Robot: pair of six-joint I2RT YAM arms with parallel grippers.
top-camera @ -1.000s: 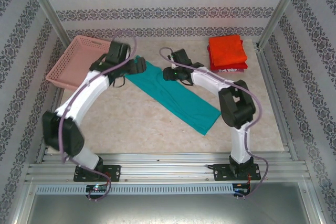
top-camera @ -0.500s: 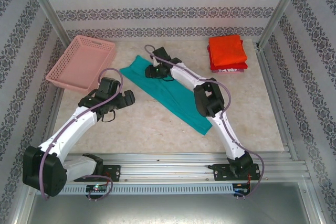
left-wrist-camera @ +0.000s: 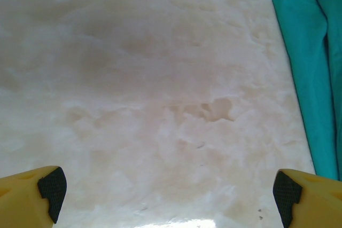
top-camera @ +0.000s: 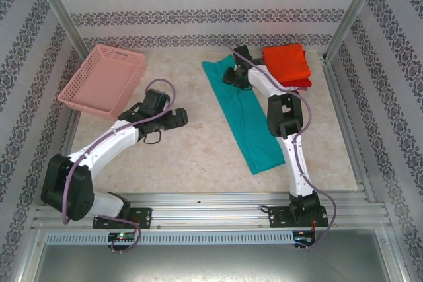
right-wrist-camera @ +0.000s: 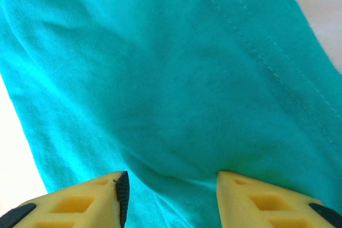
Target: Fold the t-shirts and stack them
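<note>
The teal t-shirt [top-camera: 246, 120] lies folded into a long narrow strip, running from the back middle of the table toward the front right. My right gripper [top-camera: 231, 76] sits on the strip's far end, beside the stack. In the right wrist view its fingers [right-wrist-camera: 227, 193] stand apart over the teal cloth [right-wrist-camera: 160, 78]. The folded stack [top-camera: 285, 64] at the back right has an orange-red tee on top, a red one under it and a white-pink printed edge [top-camera: 291, 87] at the bottom. My left gripper [top-camera: 178, 118] stands open over bare table [left-wrist-camera: 160, 105], the teal edge [left-wrist-camera: 310, 52] to its right.
A pink plastic lattice basket [top-camera: 102, 80] stands at the back left. Metal frame posts rise at the table's back corners, and patterned walls close in the sides. Bare marble-like tabletop [top-camera: 185, 156] lies between my left arm and the strip.
My right gripper has swung right toward the stack, dragging the strip's far end so the shirt now runs steeper. My left arm drew back, then moved a little right.
</note>
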